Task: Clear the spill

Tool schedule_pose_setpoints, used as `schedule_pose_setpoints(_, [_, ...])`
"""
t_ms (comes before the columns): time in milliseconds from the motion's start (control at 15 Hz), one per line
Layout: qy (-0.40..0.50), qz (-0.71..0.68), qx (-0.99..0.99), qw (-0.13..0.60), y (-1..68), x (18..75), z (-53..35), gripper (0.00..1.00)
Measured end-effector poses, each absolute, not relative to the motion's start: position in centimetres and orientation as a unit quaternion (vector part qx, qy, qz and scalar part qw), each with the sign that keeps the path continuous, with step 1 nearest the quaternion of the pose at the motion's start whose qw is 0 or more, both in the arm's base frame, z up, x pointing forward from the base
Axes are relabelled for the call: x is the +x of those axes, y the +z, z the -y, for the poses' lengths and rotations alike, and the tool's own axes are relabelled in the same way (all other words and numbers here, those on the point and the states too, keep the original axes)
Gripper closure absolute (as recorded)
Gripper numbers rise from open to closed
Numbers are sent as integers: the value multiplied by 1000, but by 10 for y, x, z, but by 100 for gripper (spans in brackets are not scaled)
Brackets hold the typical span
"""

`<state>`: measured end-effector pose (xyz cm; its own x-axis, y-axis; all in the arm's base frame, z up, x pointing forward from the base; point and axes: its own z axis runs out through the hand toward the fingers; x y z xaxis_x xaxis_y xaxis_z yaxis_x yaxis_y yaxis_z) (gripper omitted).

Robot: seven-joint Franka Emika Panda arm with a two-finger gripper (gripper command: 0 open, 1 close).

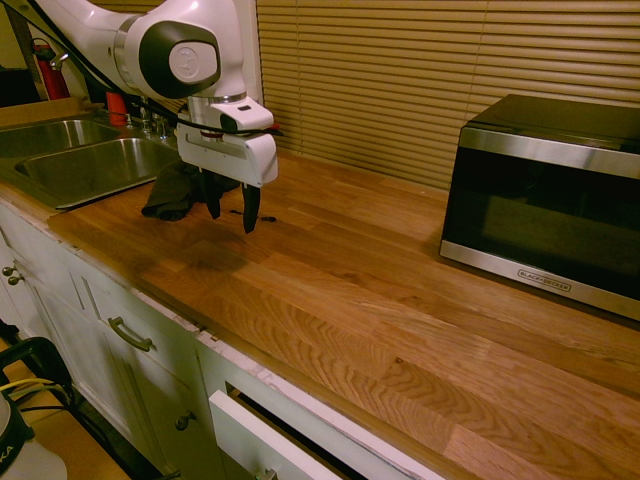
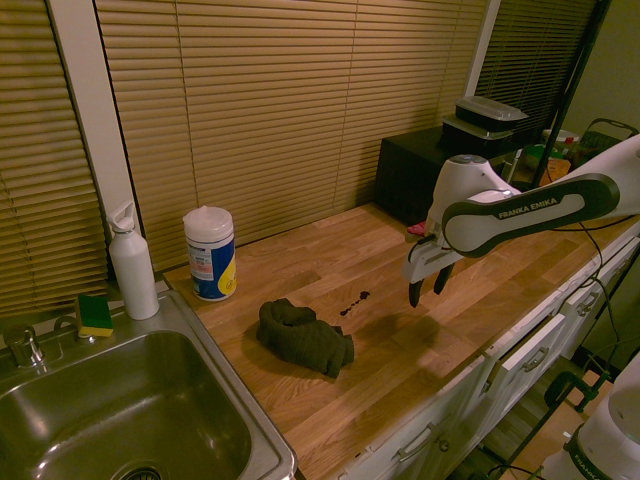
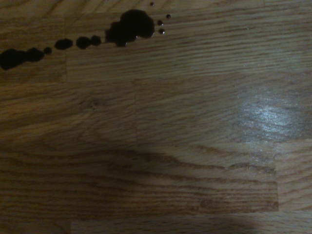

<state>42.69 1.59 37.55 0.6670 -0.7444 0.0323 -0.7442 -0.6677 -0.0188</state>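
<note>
Spill (image 2: 354, 301) sits on the wooden countertop (image 2: 400, 330) and is our landmark: a thin dark streak w/ a few specks. In the wrist view the spill (image 3: 127, 27) reads as one bigger blob, a chain of smaller drops trailing off it and tiny dots just beside the blob, all on bare wood grain. In the first ext view only a small bit of the spill (image 1: 268, 218) peeks out past the fingers.

Gripper (image 2: 428, 287) hangs above the counter near the spill, on the side away from the sink, fingers pointing down. Fingers are fully open, gap visible between them, nothing in them. Same in the first ext view: gripper (image 1: 231, 208) clear of the wood, holding nothing, its shadow on the boards below.

Dark cloth (image 2: 304, 337), crumpled in a heap, lies near the spill on the sink side, not touching it. Past the cloth from the spill: steel sink (image 2: 215, 360). Wipes tub (image 2: 211, 253) stands behind the spill toward the blinds, well apart from it; white bottle (image 2: 132, 262) and a sponge (image 2: 95, 314) are further along that way, at the sink's back edge. Microwave (image 1: 545, 200) is well apart from the spill, on the gripper's side.
</note>
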Motion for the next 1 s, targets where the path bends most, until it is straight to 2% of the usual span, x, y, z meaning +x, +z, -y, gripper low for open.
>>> schedule_pose_setpoints(400, [-53,-384,-922,18,389,436,-48,0])
schedule_pose_setpoints(1000, [-98,-332,-938,30,411,450,-174,0])
